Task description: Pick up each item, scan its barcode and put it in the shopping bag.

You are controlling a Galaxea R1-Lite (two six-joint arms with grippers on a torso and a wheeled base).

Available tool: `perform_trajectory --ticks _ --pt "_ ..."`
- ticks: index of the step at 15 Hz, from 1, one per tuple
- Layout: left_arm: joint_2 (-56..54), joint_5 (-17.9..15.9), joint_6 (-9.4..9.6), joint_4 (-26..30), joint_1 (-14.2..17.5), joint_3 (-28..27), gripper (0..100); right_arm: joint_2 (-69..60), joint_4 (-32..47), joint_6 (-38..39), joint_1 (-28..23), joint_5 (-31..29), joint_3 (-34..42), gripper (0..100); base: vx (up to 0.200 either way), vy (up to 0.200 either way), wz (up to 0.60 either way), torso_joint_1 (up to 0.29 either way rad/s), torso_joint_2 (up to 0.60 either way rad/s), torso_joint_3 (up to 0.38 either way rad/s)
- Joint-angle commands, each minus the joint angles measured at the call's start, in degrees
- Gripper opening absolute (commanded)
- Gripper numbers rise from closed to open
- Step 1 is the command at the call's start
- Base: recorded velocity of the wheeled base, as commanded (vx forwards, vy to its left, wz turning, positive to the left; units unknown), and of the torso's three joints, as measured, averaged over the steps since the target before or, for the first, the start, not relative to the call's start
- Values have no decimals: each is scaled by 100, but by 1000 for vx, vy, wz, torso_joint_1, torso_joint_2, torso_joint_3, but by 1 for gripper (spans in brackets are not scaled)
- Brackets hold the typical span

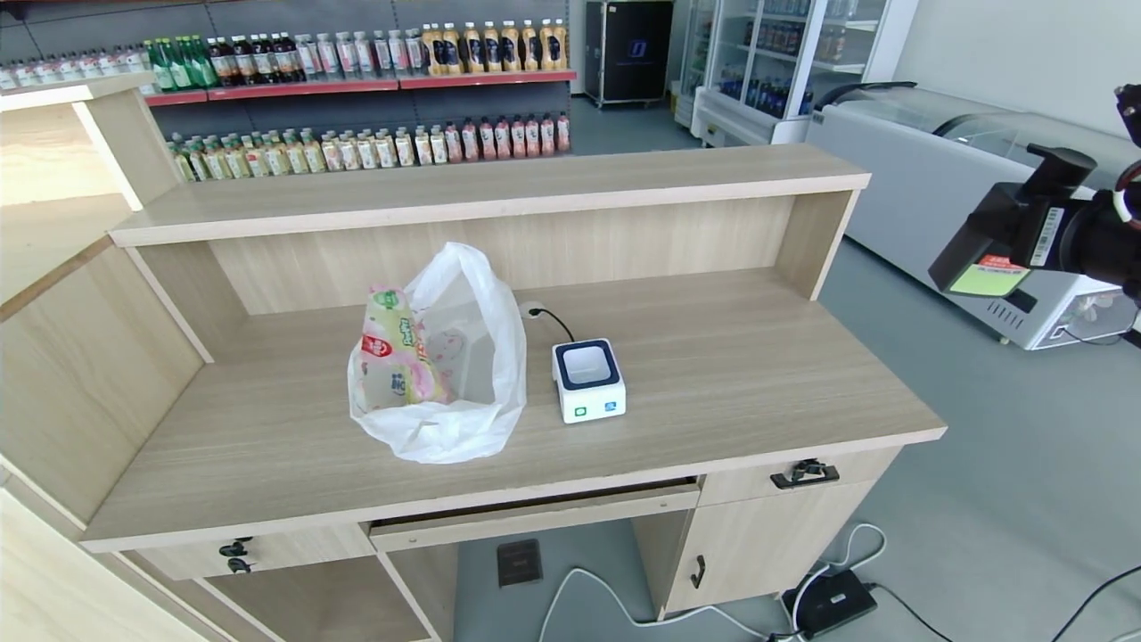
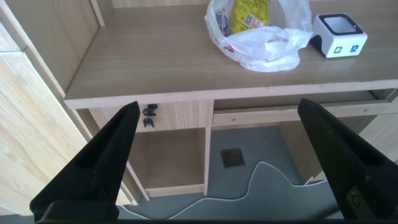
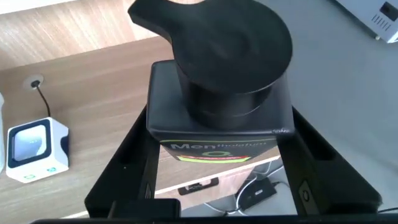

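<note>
A white plastic shopping bag (image 1: 472, 357) stands open on the wooden counter (image 1: 731, 374), and a colourful snack pack (image 1: 392, 348) sits inside it. Just right of the bag is a small white barcode scanner (image 1: 588, 379). My right gripper (image 1: 1083, 239) is up in the air beyond the counter's right end, shut on a black bottle (image 1: 1007, 241) with a wide black cap (image 3: 221, 50) and a green and red label (image 3: 214, 152). My left gripper (image 2: 217, 165) is open and holds nothing, in front of and below the counter's front edge. From there the bag (image 2: 267, 43) and scanner (image 2: 339, 34) are farther off.
A raised ledge (image 1: 490, 192) runs along the counter's back, with side walls at both ends. A drawer (image 1: 535, 513) sits below the front edge. Cables and a power brick (image 1: 833, 602) lie on the floor. A chest freezer (image 1: 963, 152) stands right; bottle shelves (image 1: 357, 89) stand behind.
</note>
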Motion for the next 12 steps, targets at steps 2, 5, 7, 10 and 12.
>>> perform_trajectory --ticks 2,5,7,10,12 --pt "0 4 -2 0 4 0 100 68 -62 103 312 10 -59 0 0 0 600 0 -5 -5" --pt "0 4 -2 0 4 0 100 95 -106 340 540 1 -147 0 0 0 600 12 1 5" --pt "0 4 -2 0 4 0 100 147 -106 613 681 -8 -270 0 0 0 600 5 2 5" --pt "0 4 -2 0 4 0 100 191 -62 867 804 10 -270 0 0 0 400 5 3 2" --pt "0 -5 -2 0 4 0 100 262 -89 1535 962 63 -288 0 0 0 0 0 0 0"
